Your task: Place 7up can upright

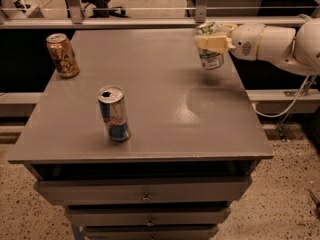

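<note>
The 7up can (pixel 210 57) is pale silver with green markings and stands upright in the air just above the far right part of the grey table (pixel 165 109). My gripper (pixel 212 41) comes in from the right on a white arm and is shut on the can's upper part, its cream fingers (pixel 216 43) across the can's front. The can's base hangs a little above the tabletop, with its shadow below it.
An orange-gold can (pixel 62 55) stands at the table's far left. A slim blue-and-silver can (pixel 114 114) stands at the front left of centre. Drawers sit under the tabletop. A rail runs behind the table, and a cable hangs at the right.
</note>
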Motion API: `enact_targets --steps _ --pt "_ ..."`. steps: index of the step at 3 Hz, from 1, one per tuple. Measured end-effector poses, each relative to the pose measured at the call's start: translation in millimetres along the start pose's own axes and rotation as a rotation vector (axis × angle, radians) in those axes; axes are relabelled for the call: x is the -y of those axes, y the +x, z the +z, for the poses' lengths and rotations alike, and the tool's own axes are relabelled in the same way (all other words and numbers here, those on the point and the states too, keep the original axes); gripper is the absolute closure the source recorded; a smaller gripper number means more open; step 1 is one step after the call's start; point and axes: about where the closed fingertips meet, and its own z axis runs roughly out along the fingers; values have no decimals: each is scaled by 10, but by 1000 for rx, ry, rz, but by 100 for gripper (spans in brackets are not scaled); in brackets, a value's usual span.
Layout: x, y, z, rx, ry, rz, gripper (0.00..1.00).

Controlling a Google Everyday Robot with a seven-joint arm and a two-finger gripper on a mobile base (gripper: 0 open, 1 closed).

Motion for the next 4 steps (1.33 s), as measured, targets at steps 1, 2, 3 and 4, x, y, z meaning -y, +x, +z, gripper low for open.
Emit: enact_targets --steps 1,2,3,4 --pt "-50 26 -148 59 -32 7 100" --pt "-179 42 -204 144 -91 -9 100" --pt "-344 72 -237 218 -148 -44 100" --pt "-552 152 -255 256 -201 -98 82"
